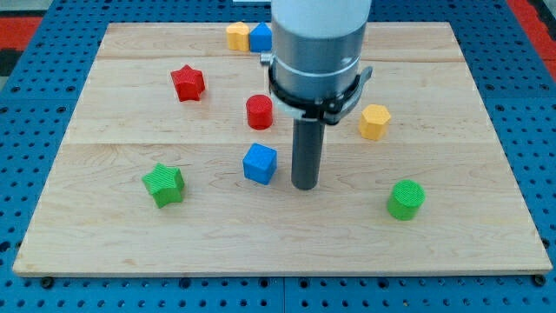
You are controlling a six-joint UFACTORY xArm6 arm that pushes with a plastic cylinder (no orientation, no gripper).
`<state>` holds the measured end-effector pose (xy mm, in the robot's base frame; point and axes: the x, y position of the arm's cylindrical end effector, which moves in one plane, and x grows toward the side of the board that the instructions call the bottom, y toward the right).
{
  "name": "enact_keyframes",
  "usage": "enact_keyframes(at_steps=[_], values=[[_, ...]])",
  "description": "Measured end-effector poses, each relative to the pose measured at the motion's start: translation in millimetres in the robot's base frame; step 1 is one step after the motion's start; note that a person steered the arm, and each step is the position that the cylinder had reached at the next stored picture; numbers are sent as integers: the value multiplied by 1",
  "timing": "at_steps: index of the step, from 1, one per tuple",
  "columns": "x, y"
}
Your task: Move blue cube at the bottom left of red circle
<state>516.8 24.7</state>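
The arm carries no pincer, so there is nothing to open or clamp; it ends in a dark rod, and the rod's tip [304,186] rests on the wooden board [469,226] just to the view's right of the blue cube [260,163], close but seemingly not touching. The cube, a small bright blue block with one corner turned toward the viewer, sits directly below the red circle [259,112]. The push looks about to begin: a short shove toward the view's left should finish it (a gentle one, I judge). Further out lie a red star [188,83] and green star [163,184].
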Motion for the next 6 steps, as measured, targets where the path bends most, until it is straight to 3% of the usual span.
enact_keyframes(at_steps=[1, 2, 3, 4, 6], values=[[7, -12], [-21, -14], [-19, -21], [8, -36], [-42, -64]])
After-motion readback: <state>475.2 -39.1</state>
